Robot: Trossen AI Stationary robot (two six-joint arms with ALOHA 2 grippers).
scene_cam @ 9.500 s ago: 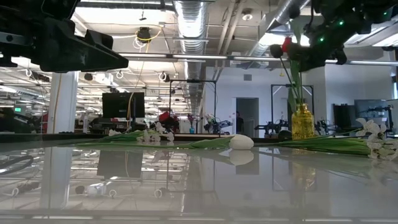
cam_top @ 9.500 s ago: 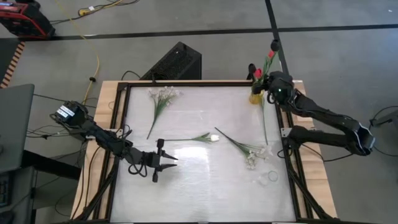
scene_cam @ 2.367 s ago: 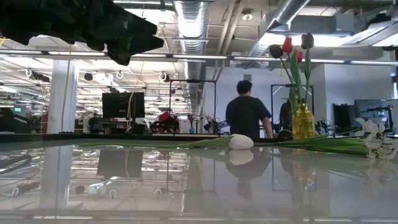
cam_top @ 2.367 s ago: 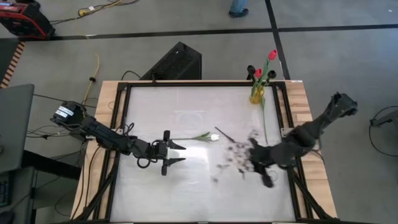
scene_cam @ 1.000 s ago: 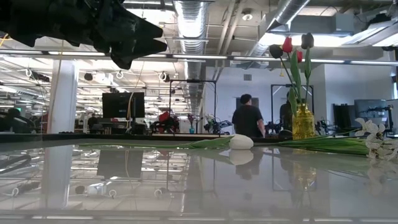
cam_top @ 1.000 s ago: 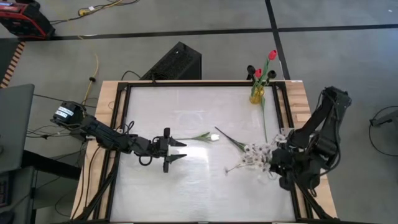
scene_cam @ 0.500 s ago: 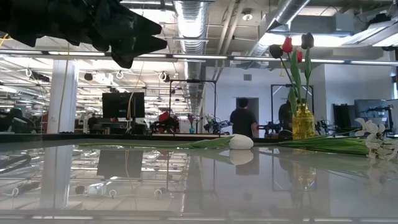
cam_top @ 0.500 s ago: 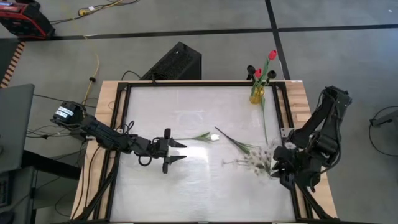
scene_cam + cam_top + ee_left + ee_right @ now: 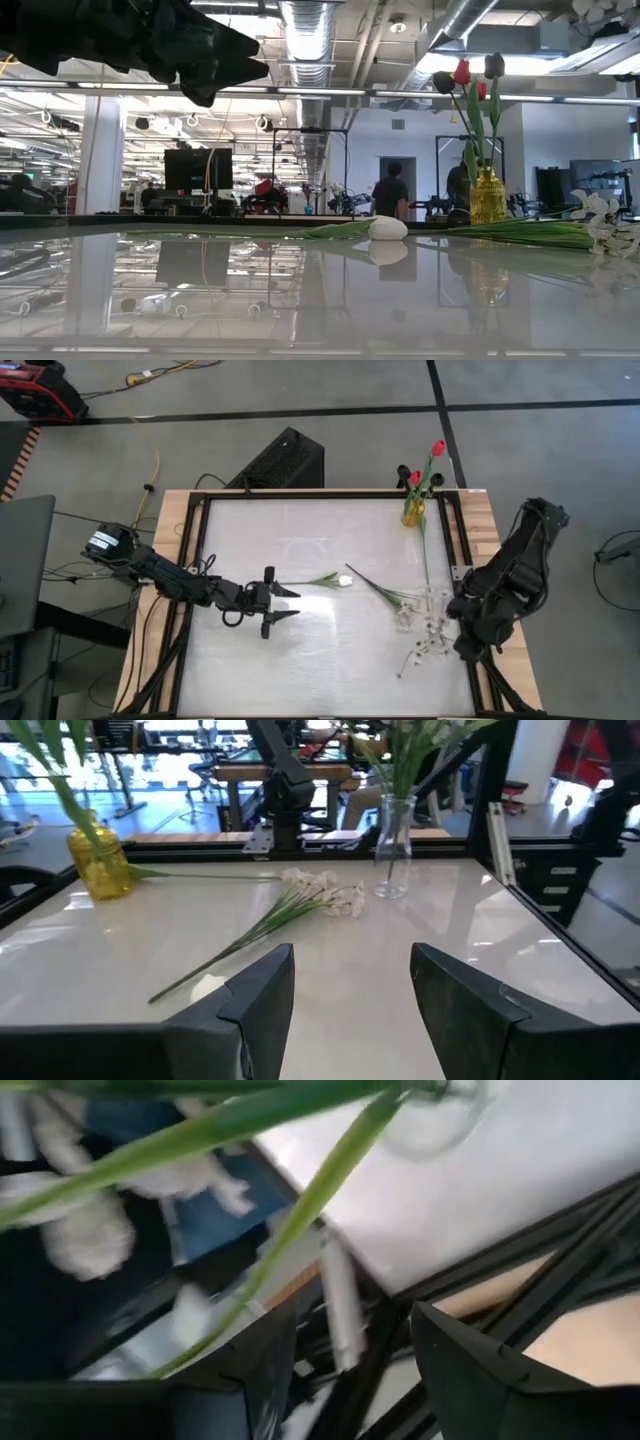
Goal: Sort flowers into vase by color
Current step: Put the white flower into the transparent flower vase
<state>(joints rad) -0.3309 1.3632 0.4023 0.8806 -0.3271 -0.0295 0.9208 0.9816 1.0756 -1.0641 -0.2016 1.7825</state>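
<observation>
right gripper [image 9: 452, 622] – has let go of green-stemmed white blossom sprig [image 9: 425, 649] | risk – we snag clear glass vase [image 9: 392, 848] beside it, toppling | left gripper [image 9: 283, 606] wide, idle

Red and dark tulips [image 9: 428, 460] stand upright in the yellow vase [image 9: 411, 512] at the table's far right corner. A white tulip [image 9: 318, 580] lies flat well left of that vase. Sprigs of tiny white blossoms [image 9: 398, 598] lie below it, and another sprig [image 9: 422, 652] appears lifted, stems upright in a clear vase [image 9: 391, 848].
</observation>
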